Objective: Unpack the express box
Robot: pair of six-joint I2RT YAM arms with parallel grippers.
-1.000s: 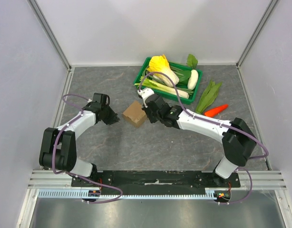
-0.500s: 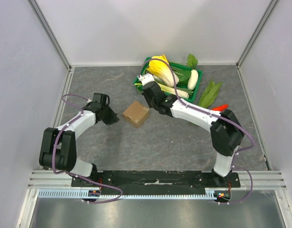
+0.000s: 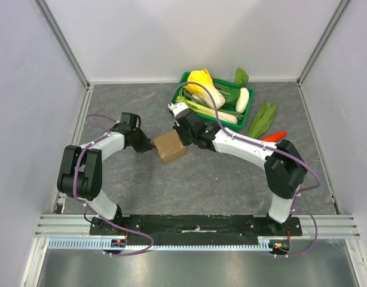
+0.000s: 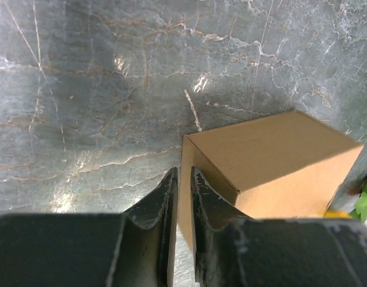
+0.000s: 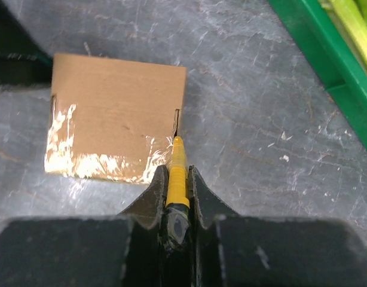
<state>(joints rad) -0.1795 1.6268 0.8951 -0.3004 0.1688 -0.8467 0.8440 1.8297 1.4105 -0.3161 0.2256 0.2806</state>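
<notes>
The express box (image 3: 169, 147) is a small brown cardboard box, closed, lying on the grey table. Shiny clear tape runs along its near edge (image 5: 100, 164). My left gripper (image 3: 150, 144) is shut and empty, with its fingertips (image 4: 170, 179) against the box's left corner (image 4: 273, 149). My right gripper (image 3: 182, 130) is shut on a yellow-handled cutter (image 5: 178, 160). The cutter's tip rests at the right edge of the box top (image 5: 118, 101), just below a short slit.
A green crate (image 3: 177, 91) of vegetables stands behind the box and shows at the upper right in the right wrist view (image 5: 327, 48). Leafy greens (image 3: 262, 119) and a carrot (image 3: 271, 139) lie to its right. Grey walls close in the table.
The left gripper moved right from open table up to the box's left side. The right gripper swung back toward the crate, then came down onto the box's far right edge. The box turned slightly.
</notes>
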